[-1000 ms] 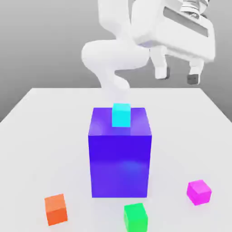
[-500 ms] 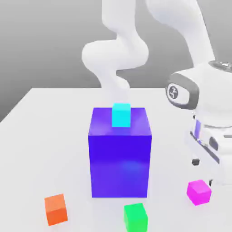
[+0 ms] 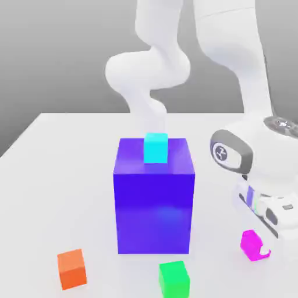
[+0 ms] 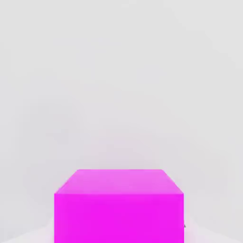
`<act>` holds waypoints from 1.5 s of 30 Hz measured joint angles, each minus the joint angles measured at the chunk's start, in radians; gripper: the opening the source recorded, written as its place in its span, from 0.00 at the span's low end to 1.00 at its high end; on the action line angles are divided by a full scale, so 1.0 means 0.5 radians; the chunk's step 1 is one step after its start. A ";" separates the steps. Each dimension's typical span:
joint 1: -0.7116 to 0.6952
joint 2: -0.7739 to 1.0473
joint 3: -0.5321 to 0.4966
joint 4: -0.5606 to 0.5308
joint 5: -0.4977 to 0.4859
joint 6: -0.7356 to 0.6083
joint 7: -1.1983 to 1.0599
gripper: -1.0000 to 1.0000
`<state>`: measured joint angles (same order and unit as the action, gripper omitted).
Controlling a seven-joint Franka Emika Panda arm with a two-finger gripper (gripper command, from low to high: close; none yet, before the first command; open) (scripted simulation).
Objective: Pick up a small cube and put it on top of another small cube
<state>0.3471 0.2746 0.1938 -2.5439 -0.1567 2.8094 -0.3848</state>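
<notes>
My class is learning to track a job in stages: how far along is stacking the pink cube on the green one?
Reaching is done: the gripper is down at the pink cube. In hand is the grasp, the jaws apparently closed on it. Lifting and placing look left: the green cube stands apart on the table, its top bare.

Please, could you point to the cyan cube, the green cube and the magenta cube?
Cyan cube point(image 3: 156, 149): exterior view, its front face.
Green cube point(image 3: 176, 284): exterior view, its front face.
Magenta cube point(image 4: 118, 218): hand view, its brighter face.
</notes>
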 joint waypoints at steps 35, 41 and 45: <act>-0.709 -0.165 -0.040 0.282 -0.111 -0.423 -2.110 0.00; -0.866 -0.286 -0.004 0.132 0.177 -0.401 -2.640 0.00; -0.860 -0.131 -0.029 0.128 0.131 -0.240 -2.634 0.00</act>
<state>-0.0827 0.2093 0.1793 -2.4800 -0.0911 2.6892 -1.7019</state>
